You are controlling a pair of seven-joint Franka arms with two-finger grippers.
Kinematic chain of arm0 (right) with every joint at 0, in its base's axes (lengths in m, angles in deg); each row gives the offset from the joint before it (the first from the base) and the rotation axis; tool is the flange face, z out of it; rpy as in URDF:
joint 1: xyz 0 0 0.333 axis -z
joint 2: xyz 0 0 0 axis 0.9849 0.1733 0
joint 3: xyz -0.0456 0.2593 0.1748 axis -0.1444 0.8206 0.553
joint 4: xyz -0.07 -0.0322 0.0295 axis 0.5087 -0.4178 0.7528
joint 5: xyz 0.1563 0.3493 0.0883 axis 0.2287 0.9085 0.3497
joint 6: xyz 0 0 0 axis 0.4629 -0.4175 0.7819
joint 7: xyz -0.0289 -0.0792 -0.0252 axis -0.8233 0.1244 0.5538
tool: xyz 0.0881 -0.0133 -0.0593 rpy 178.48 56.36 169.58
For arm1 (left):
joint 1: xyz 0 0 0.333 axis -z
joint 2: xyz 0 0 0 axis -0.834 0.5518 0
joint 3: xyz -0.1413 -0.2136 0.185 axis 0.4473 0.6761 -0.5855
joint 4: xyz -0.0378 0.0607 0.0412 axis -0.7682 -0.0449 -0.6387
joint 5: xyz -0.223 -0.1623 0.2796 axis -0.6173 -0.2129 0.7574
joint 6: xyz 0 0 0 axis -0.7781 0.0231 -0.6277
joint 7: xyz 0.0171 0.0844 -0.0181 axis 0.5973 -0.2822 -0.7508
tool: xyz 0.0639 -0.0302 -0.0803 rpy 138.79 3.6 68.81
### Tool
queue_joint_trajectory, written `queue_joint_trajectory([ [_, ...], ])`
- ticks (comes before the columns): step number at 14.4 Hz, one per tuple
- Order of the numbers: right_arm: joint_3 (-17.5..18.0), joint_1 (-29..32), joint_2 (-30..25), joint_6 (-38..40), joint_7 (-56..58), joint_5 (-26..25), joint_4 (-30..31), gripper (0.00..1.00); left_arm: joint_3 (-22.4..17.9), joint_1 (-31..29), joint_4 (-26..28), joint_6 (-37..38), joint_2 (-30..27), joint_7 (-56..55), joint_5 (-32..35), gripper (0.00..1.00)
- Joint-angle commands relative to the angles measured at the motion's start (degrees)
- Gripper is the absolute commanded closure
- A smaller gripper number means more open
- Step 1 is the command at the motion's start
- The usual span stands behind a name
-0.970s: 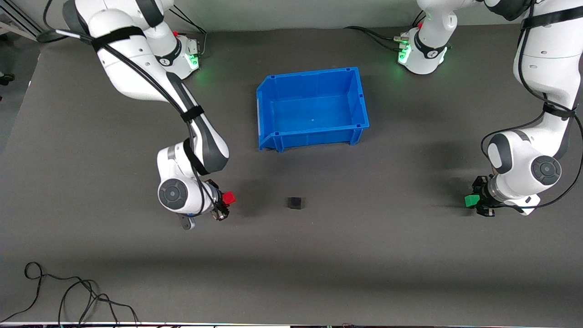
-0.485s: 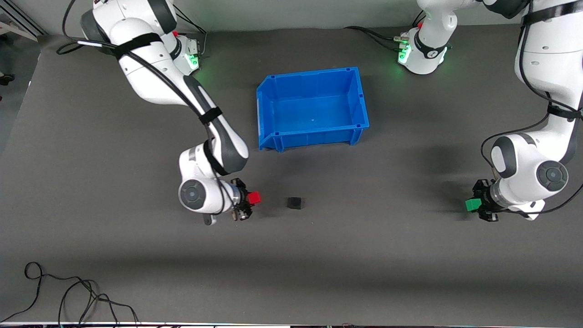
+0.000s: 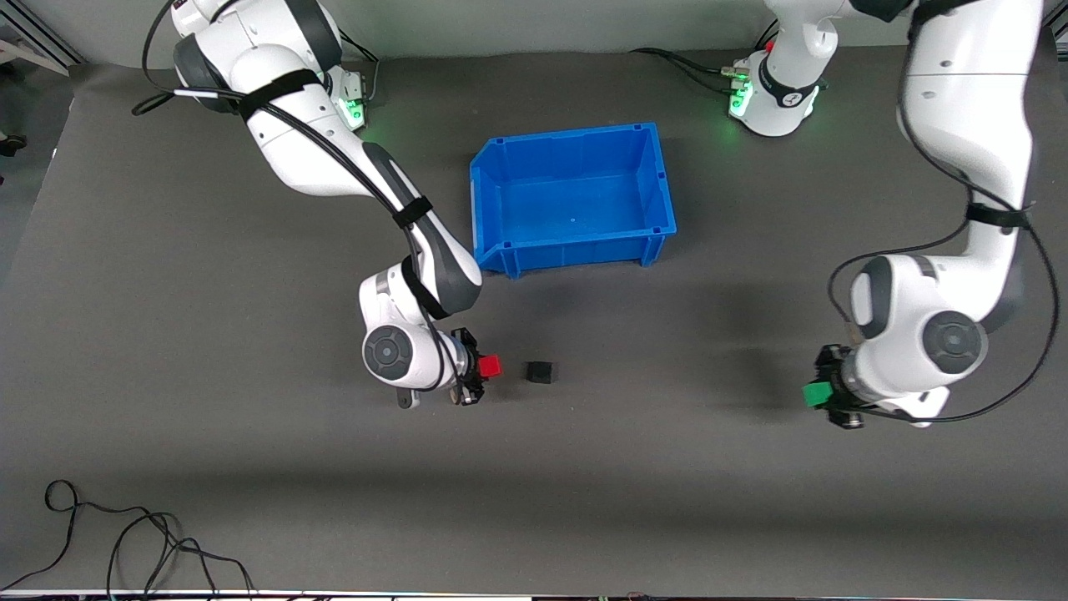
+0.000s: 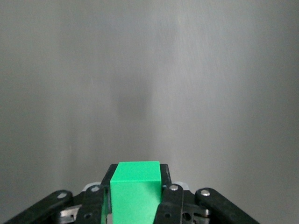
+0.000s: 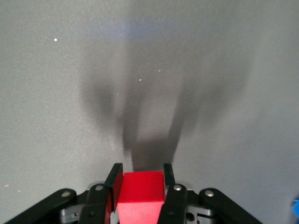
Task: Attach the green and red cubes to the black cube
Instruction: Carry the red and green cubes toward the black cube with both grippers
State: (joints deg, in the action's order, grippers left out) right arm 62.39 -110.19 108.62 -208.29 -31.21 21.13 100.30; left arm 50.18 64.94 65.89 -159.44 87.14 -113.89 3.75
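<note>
Front view is showing both pick-ups done and neither join made yet. The right tool (image 3: 477, 377) is sitting clamped on the small bright red plastic cube (image 3: 491, 365), which is hanging just beside the tiny matte black cube (image 3: 541, 371), toward the right arm's end of the dark grey worktop (image 3: 667, 501), with a narrow gap showing between the two. The black cube is lying alone on the worktop, nearer to the front camera than the open blue plastic bin (image 3: 659, 179), which is holding nothing. The left tool (image 3: 830, 399) is sitting clamped on the small bright green plastic cube (image 3: 815, 394), well apart from the black cube, over the left arm's end of the worktop.

Both wrist views are confirming the grips: each cube is showing squeezed between two black fingers, green (image 4: 135, 189) in one and red (image 5: 140, 191) in the other.

Judging from this, roughly half the job is remaining: red is looking close to contact, while green is needing a long carry toward the black cube before it can be pressed on
</note>
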Motion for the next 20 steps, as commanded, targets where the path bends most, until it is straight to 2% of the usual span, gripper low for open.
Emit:
queue_joint_trajectory([
  [1,-0.67,-1.99,3.44,-1.91,-3.43,1.06,-3.6,0.89,-0.92,5.44,-2.75,0.85,1.21,-3.83,-0.55,1.0],
  [4,-0.67,-2.7,4.67,-2.09,-6.15,0.88,-5.44,0.89,-0.84,10.19,-3.71,-0.2,2.87,-6.98,-1.24,1.0],
  [8,-0.67,-3.4,5.55,-2.0,-7.91,0.79,-7.64,0.89,-0.84,16.52,-10.3,-0.29,8.49,-13.14,-1.6,1.0],
  [13,-0.67,-3.58,6.17,-2.09,-9.23,0.79,-8.26,0.89,-0.84,22.94,-10.49,-3.62,11.05,-15.7,-1.51,1.0],
  [15,-0.93,-5.07,7.83,-2.0,-10.63,0.53,-10.36,0.89,-0.84,25.23,-10.49,-5.38,12.45,-15.79,-1.69,1.0],
  [20,-1.02,-5.42,8.63,-1.82,-11.25,-0.62,-11.43,0.89,-0.84,27.61,-12.68,-7.06,15.18,-15.79,-1.69,1.0],
])
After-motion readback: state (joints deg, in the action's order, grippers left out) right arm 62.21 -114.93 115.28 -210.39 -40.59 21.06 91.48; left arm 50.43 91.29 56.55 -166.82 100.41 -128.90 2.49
